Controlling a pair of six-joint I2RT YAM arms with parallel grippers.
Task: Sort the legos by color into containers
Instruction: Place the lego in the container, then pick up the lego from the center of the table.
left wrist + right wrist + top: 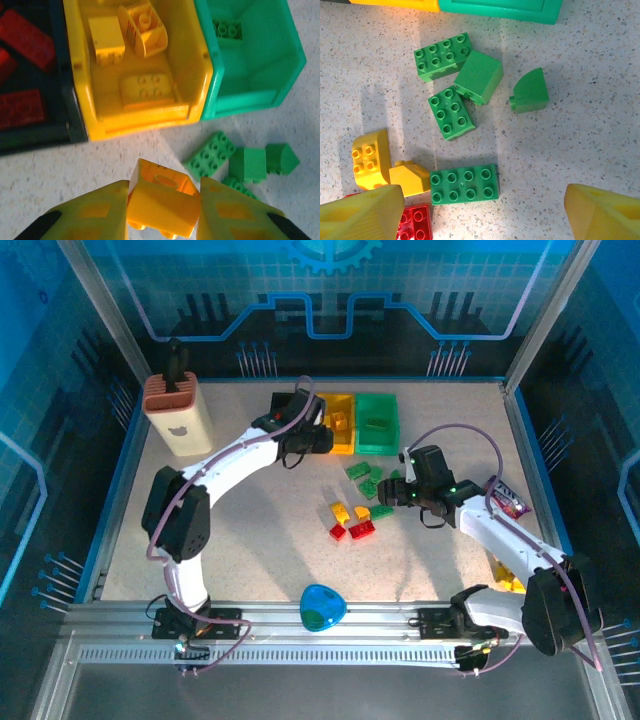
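Legos (362, 530) part-binned | left end effector (162, 189) clamps yellow brick (160, 212) | right end effector (480, 212) wide, empty | several loose at table (260, 550) centre

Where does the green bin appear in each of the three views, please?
Top external: green bin at upper centre, at the right end of the bin row.
Left wrist: green bin in the upper right corner.
Right wrist: green bin as a strip along the top edge.
Shared landmark: the yellow bin joined to its left side in all three views.
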